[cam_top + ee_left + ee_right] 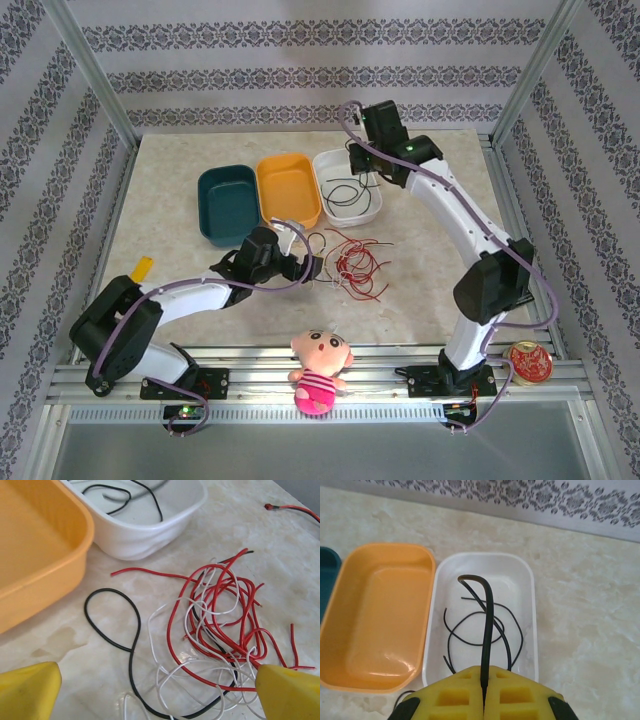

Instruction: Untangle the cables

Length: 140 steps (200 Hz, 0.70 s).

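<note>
Just beyond the left gripper (159, 692) lie cables (215, 625).

2 white arms (455, 215), black joints, purple cables (346, 118), yellow fingers (30, 690).

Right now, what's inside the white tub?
Loose black cables curl inside the white tub; the right gripper pinches one above it. The gripper hides the tub's near end.
</note>
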Tool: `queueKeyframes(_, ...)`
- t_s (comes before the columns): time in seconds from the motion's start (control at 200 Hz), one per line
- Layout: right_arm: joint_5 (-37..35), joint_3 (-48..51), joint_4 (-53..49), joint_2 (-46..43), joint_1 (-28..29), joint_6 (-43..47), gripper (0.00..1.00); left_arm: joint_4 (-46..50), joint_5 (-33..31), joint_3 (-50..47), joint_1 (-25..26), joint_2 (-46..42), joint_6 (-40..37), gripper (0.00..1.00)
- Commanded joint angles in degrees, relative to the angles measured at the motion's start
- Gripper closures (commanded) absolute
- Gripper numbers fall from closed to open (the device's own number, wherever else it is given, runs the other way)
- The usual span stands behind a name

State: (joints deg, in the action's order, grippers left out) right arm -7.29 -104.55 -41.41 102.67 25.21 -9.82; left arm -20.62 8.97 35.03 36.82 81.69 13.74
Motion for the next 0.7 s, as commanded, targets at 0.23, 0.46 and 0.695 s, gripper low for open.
queueKeyframes(0.23,1.96,-4.25,-4.69,8.71,-0.59,0.52,1.0,10.4,-7.78,1.81,0.62,-2.81,0.71,0.01)
queueKeyframes(0.46,3.95,-9.21,-5.09,16.44,-1.43,-1.56,1.0,9.91,-8.32,0.7,0.62,-4.36,1.75,0.01)
queueKeyframes(0.695,7.1,-14.0,-5.72,24.21,-4.09,-5.66,1.0,10.46,-8.1,0.93,0.66,-4.68,2.54,0.01)
